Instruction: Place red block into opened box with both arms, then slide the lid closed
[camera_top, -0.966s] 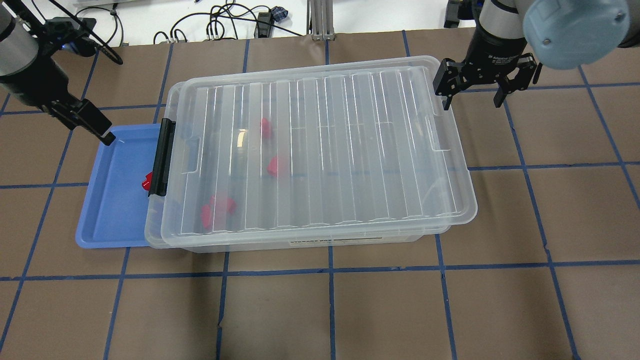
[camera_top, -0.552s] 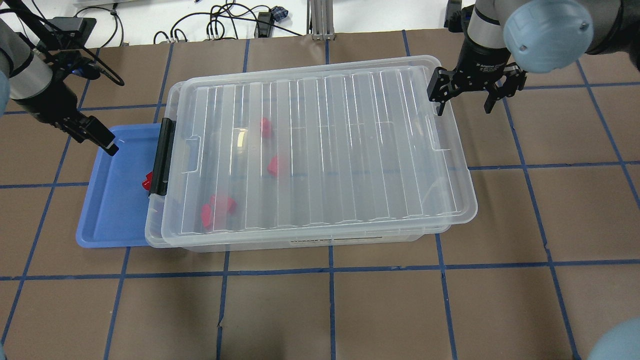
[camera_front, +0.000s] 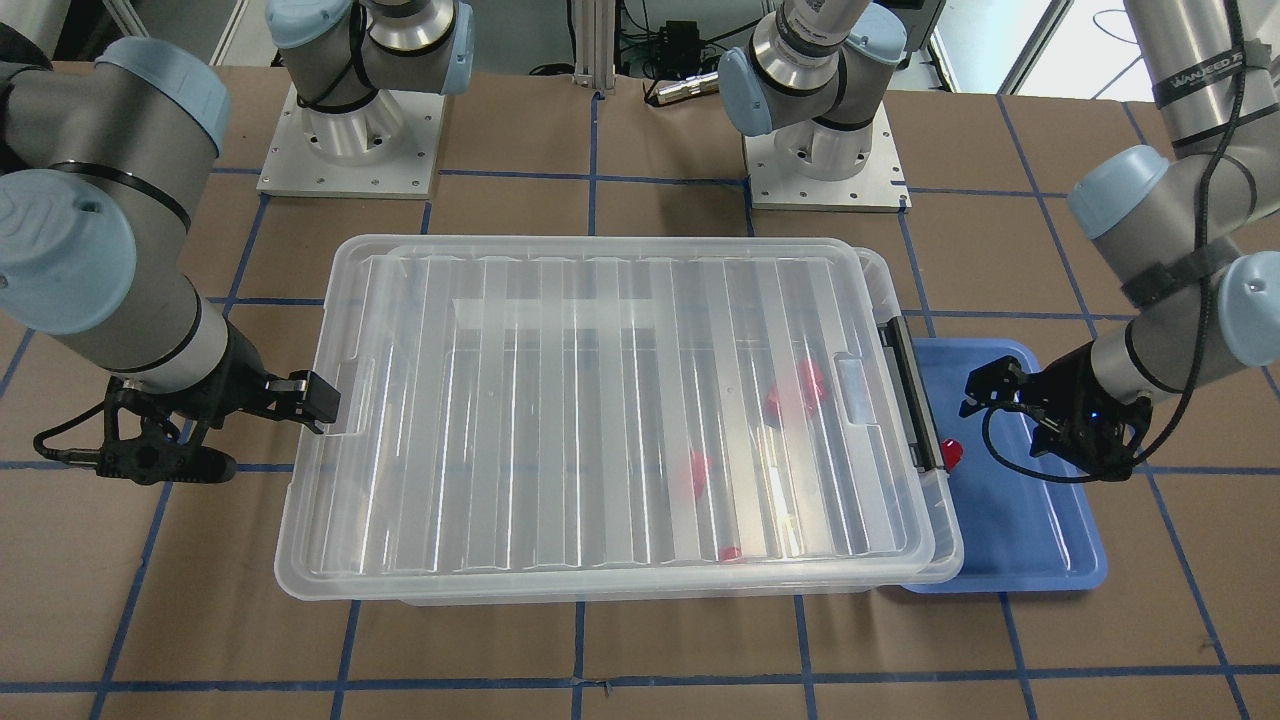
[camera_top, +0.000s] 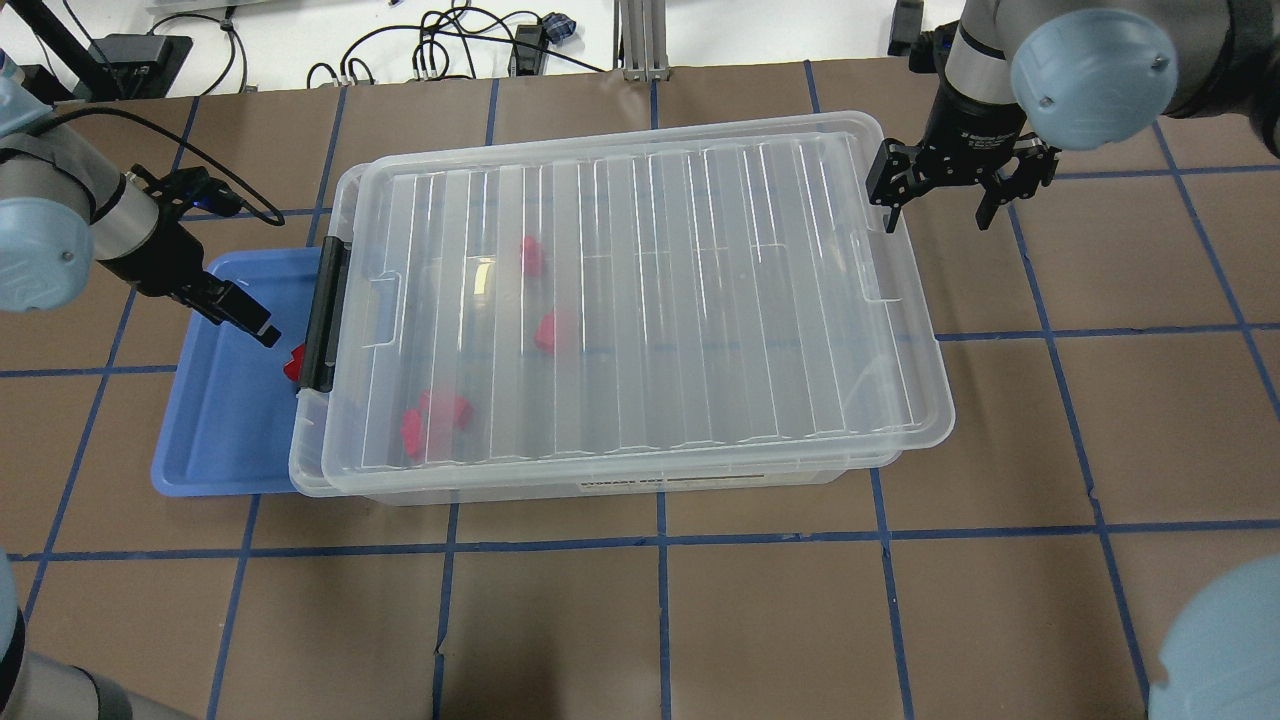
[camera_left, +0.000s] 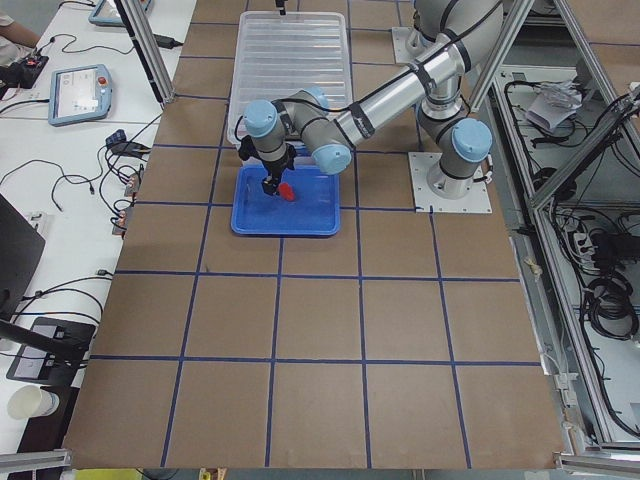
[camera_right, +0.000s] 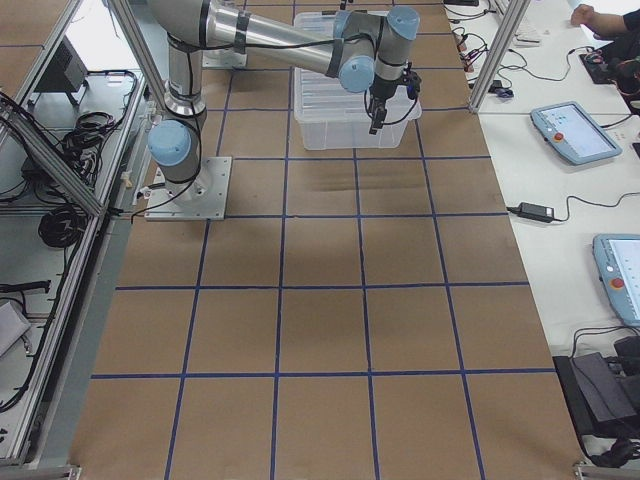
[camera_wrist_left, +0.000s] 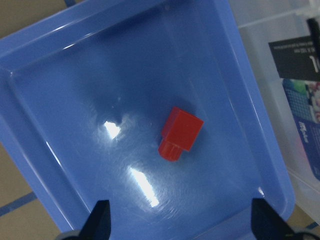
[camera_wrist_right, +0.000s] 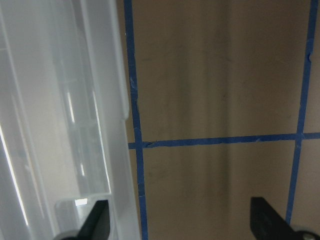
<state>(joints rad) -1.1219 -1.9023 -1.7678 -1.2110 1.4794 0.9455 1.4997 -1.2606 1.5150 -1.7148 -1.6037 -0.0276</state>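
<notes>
While the left tool (camera_wrist_left: 180, 226) hangs spread above the block (camera_wrist_left: 181, 131) in the tray (camera_wrist_left: 75, 75), the right tool (camera_top: 938, 215) hangs spread by the lid (camera_top: 650, 300)

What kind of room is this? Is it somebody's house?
Most likely a robot lab, not a house. A left arm and a right arm are bolted onto a table marked with a blue tape grid, and control tablets lie beside it.
</notes>
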